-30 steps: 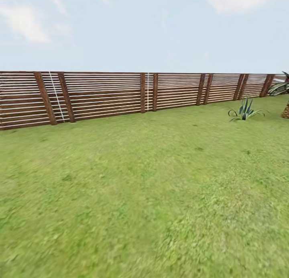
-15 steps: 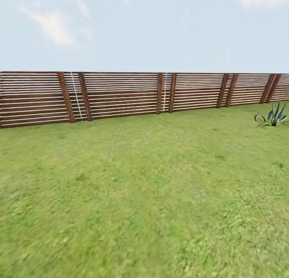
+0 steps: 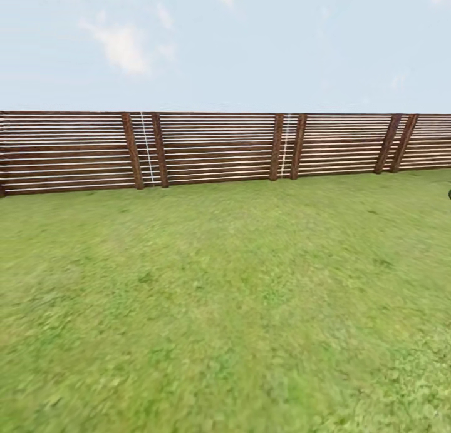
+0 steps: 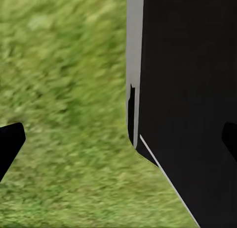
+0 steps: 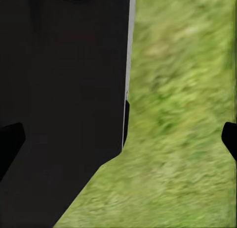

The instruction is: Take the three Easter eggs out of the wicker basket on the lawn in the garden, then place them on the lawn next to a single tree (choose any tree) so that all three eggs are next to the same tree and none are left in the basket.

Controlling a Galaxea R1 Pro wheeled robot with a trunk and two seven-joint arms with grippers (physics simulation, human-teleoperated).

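The lawn [image 3: 225,308] of mottled green grass spreads across the head view up to a fence. The Easter eggs, the wicker basket and the tree are out of view. In the left wrist view my left gripper [image 4: 118,141] is open, its dark fingertips [image 4: 10,144] wide apart over grass, with nothing between them. My right gripper [image 5: 118,141] is open in the right wrist view too, one fingertip [image 5: 229,139] over grass. Both hang close beside my black body [image 4: 192,89].
A brown slatted wooden fence [image 3: 219,148] runs across the far edge of the grass. A dark tip of a plant [image 3: 449,195] pokes in at the right edge. Open grass lies between me and the fence.
The camera has turned left: the fence posts slid right across the picture. The spiky plant has passed off the right edge.
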